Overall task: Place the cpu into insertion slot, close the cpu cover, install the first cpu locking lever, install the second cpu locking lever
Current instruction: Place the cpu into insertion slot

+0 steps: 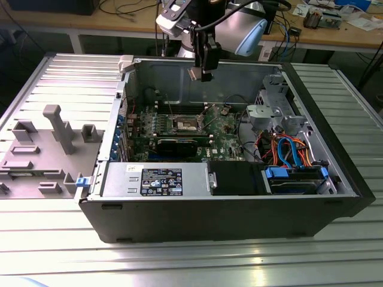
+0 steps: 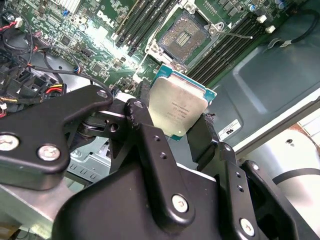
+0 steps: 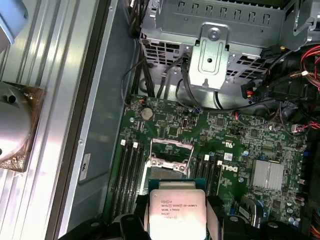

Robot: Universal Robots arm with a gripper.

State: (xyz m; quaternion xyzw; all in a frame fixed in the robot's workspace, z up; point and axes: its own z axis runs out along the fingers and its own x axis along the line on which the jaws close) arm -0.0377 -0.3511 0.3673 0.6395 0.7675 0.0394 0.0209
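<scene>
Gripper [image 1: 206, 67] is clamped on the cpu [image 1: 195, 73], one black finger [image 2: 141, 111] on each side edge of the chip. Its silver-grey top faces the camera in both wrist views [image 3: 175, 212]. I'm holding it in the air above the open computer case [image 1: 209, 216], well clear of the board.

The case lies on a ribbed aluminium table [image 1: 179, 263]. Behind the gripper there's a wooden workbench [image 1: 119, 19] cluttered with cables and small parts. On the tabletop well off to the gripper's side, toward the exterior view's left, sits a grey fixture plate [image 1: 42, 152] with upright blocks.

Inside the case, a green motherboard [image 1: 224, 136] lies straight below the gripper. The socket [image 2: 182, 34] sits just beyond the held chip, with its contact field bare and nothing in it. The cpu cover [image 3: 172, 162] is a silvery frame at the socket's far edge. It looks lifted off, but I can't tell the angle. Memory slots [image 3: 127, 172] flank the socket. A black card [image 1: 179, 144] stands on the board below the gripper. There's also a power supply box [image 1: 155, 179] along the near wall, a metal drive cage [image 1: 272, 113], and orange and blue cables [image 1: 287, 149] beside it.
</scene>
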